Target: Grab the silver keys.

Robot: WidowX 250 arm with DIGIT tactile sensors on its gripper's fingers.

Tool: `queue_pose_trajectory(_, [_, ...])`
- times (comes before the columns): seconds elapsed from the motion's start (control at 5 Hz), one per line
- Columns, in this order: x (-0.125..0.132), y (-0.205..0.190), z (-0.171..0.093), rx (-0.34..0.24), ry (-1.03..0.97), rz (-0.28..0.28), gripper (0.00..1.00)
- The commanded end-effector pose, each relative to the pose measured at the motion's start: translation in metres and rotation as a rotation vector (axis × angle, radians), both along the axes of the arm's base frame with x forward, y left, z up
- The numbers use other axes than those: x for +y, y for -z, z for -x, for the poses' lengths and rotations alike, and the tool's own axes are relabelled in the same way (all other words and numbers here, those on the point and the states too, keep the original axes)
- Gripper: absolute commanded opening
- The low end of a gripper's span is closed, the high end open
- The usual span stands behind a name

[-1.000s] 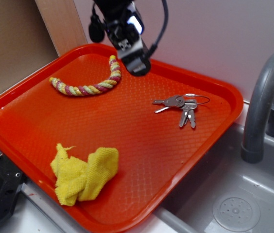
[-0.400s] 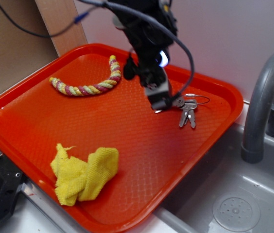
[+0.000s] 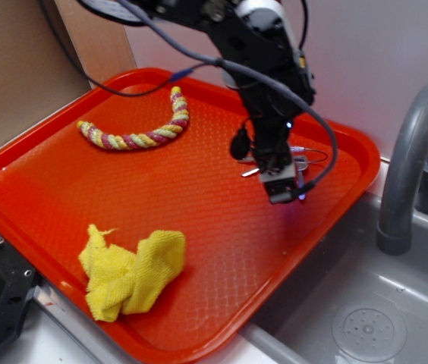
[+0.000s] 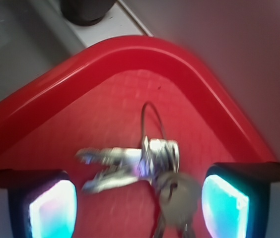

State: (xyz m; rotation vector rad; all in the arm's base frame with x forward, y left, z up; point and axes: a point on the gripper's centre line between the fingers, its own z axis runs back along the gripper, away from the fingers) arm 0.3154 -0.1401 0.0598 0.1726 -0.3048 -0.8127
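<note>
From the exterior view, I see my gripper (image 3: 281, 184) lowered over the silver keys (image 3: 302, 158), which lie near the far right corner of the orange tray (image 3: 221, 243); the arm hides most of the bunch. A braided rope toy (image 3: 142, 129) curves along the tray's far left, a crumpled yellow cloth (image 3: 129, 273) sits at the near edge, and a grey faucet (image 3: 411, 152) rises over the sink at right.

From the wrist view, the jaws stand spread, one finger on either side of the silver keys (image 4: 145, 171), not touching them. The wire loop (image 4: 152, 121) points toward the tray's rim (image 4: 130, 52).
</note>
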Motion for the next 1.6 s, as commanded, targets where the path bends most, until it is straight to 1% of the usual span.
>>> queue_pose_trajectory(0.0, [-0.022,-0.002,-0.022,-0.036,-0.011,0.014,0.0])
queue_pose_trajectory(0.2, [-0.023,-0.003,-0.017,-0.025,-0.009,0.013,0.0])
queue_pose_trajectory(0.4, [-0.016,-0.011,-0.012,-0.002,-0.023,0.028,0.0])
queue_pose_trajectory(0.6, [0.01,-0.031,-0.014,0.018,-0.11,0.028,0.0])
queue_pose_trajectory(0.8, [0.05,-0.059,-0.015,0.118,-0.334,0.083,0.0])
queue_pose_trajectory(1.0, [0.103,-0.105,0.013,0.139,-0.58,0.186,0.0])
queue_pose_trajectory(1.2, [0.146,-0.152,0.041,0.276,-0.84,0.281,0.0])
queue_pose_trajectory(1.4, [0.178,-0.174,0.069,0.286,-0.916,0.357,0.0])
